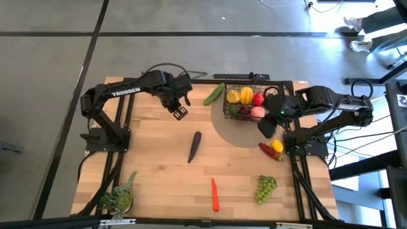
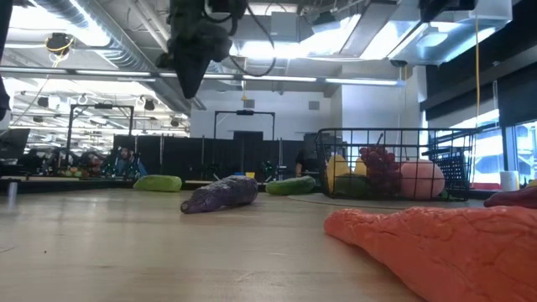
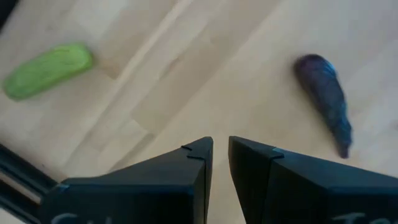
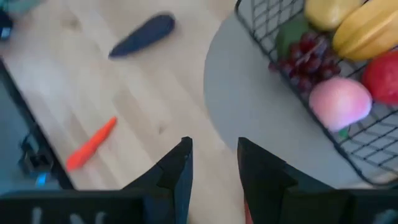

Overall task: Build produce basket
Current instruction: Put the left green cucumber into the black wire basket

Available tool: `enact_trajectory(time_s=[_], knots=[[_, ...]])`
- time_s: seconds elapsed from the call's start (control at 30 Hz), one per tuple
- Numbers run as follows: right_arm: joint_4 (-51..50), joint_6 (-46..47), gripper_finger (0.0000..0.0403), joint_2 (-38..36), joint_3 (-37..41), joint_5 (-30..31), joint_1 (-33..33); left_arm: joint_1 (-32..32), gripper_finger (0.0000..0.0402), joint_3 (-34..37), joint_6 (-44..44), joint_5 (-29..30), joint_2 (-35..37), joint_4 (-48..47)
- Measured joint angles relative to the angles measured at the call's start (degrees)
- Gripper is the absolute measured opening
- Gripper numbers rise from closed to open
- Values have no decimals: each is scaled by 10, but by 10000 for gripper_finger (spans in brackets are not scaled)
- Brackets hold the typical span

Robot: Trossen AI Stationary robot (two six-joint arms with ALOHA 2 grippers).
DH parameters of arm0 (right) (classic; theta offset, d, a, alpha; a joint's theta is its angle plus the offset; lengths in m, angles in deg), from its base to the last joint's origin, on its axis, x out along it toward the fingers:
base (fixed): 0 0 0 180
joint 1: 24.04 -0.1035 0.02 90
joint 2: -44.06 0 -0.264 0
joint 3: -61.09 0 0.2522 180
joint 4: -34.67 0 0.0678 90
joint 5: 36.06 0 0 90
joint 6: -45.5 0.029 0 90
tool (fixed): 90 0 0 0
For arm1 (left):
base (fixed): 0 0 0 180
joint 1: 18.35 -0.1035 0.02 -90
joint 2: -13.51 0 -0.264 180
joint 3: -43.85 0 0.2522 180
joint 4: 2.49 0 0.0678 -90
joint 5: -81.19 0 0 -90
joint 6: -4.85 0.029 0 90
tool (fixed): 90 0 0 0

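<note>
Left gripper nearly pressed together, empty, hanging over the counter btwn cucumber & eggplant, likely lining up the next pick.
Right gripper part-spread, holds nothing, just beside the basket on its grey mat. Basket already has pear, star fruit, round red fruit, dark grapes, peach. Not yet in: cucumber, eggplant, carrot, green grapes, a long red pepper and a lemon near right arm base.
</note>
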Motion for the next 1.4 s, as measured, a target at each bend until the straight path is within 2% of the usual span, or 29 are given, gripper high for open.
enact_trajectory(time_s=[0.23, 0.4, 0.53, 0.6, 0.67, 0.73, 0.87, 1.0, 1.1, 1.17, 1.27, 1.33, 1.4], knots=[[36, 22, 119, 39, 0, 81, 0, -77, 41, 0, 78, -19, 0, -6], [52, -2, 119, 72, 1, 93, 7, -123, 41, 0, 147, -19, 0, -6], [74, 19, 119, 95, 1, 106, 30, -156, 41, 0, 140, -21, 0, -7], [85, 24, 119, 106, 1, 106, 45, -169, 41, 0, 105, -47, 0, -9], [91, -21, 119, 117, 1, 89, 58, -177, 41, 0, 72, -91, 0, -10], [92, -112, 119, 127, 1, 68, 66, -176, 41, 0, 70, -127, 0, -6], [113, -231, 119, 141, 1, 27, 85, -169, 41, 0, 98, -135, 0, 7], [138, -302, 120, 145, 1, -39, 104, -161, 41, 0, 184, -162, 0, 9], [147, -366, 119, 145, 1, -71, 107, -138, 41, 0, 251, -212, 0, 9], [148, -394, 119, 145, 1, -88, 107, -119, 41, 0, 312, -229, 1, 9], [148, -407, 119, 145, 1, -96, 107, -88, 41, 0, 375, -224, 1, 9], [147, -394, 120, 145, 1, -95, 108, -74, 41, 0, 352, -213, 1, 12], [151, -349, 119, 145, 1, -91, 113, -69, 41, 0, 260, -179, 1, 14]])
